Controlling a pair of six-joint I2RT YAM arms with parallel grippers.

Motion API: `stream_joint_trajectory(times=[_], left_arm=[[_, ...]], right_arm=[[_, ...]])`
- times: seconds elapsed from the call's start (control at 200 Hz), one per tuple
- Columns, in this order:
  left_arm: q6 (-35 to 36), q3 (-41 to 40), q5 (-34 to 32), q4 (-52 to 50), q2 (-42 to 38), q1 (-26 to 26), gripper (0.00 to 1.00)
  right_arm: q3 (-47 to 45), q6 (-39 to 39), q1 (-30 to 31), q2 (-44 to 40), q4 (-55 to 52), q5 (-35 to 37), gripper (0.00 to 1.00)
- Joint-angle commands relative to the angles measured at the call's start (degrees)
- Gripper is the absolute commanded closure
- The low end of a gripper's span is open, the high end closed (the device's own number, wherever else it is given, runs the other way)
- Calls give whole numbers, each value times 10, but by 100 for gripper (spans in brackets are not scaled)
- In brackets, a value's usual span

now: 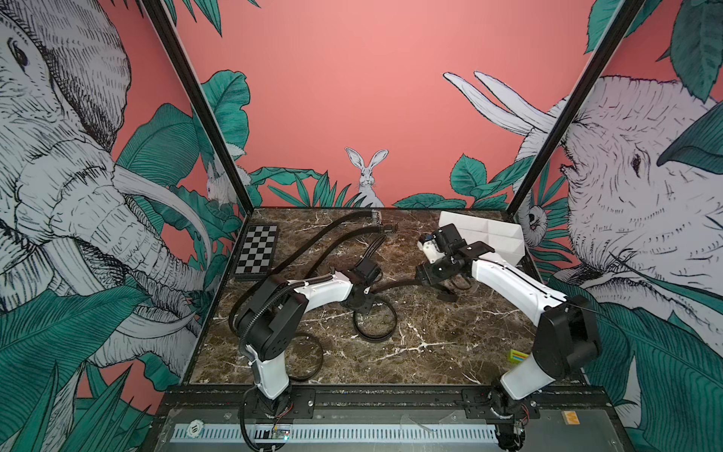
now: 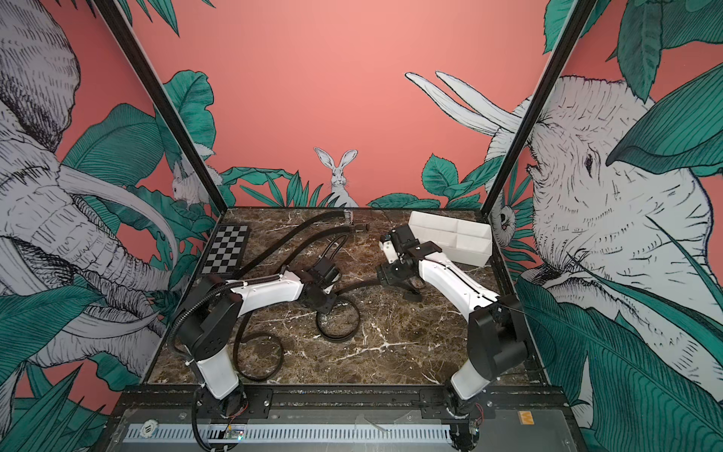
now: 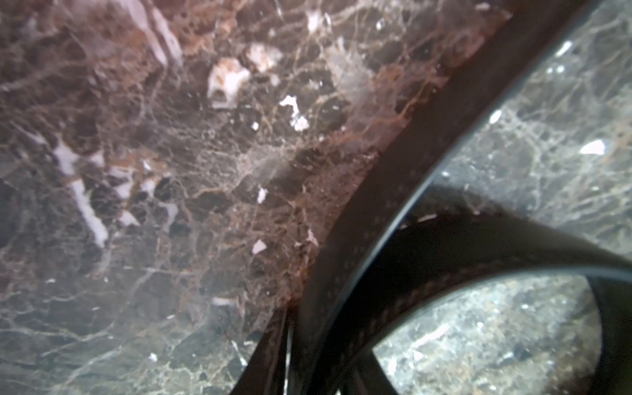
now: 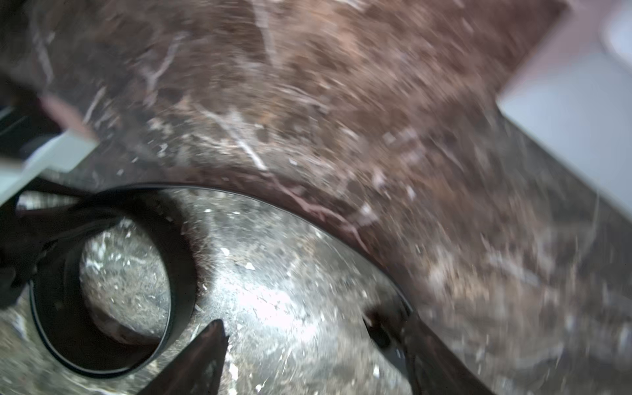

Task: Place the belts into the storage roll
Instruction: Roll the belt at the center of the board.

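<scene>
A black belt point(image 1: 375, 323) lies coiled at mid-table in both top views, its tail point(image 1: 395, 285) running right toward my right gripper. My left gripper point(image 1: 365, 303) sits on the coil's far rim, shut on the belt point(image 3: 393, 178), which passes between its jaws in the left wrist view. My right gripper point(image 1: 454, 289) hovers over the tail, open; its fingers point(image 4: 208, 352) stand wide apart and the strap point(image 4: 307, 208) curves past beside them. Another belt point(image 2: 260, 354) loops beside the left arm's base. Two long strands point(image 1: 332, 231) with buckle ends reach the back. The white storage roll point(image 1: 489, 235) stands at the back right.
A black-and-grey checkered board point(image 1: 256, 252) lies at the back left. A small green and yellow block point(image 1: 518, 356) sits near the right arm's base. Printed walls close in the marble table on three sides. A ribbed cable hose point(image 1: 262, 309) runs along the left arm.
</scene>
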Motion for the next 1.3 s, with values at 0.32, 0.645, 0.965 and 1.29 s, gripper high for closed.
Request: stream_joint_trajectory(times=[0.32, 0.645, 0.965, 1.29], left_arm=[[2, -22, -23, 4, 30, 9, 72], [-15, -15, -42, -1, 48, 14, 72], [-44, -35, -56, -5, 58, 35, 72], [-68, -31, -74, -22, 93, 55, 70]], right_arm=[[23, -227, 23, 138, 108, -18, 13], [95, -185, 16, 215, 0, -28, 51], [-22, -77, 12, 157, -4, 4, 98], [-70, 31, -54, 119, -5, 28, 100]])
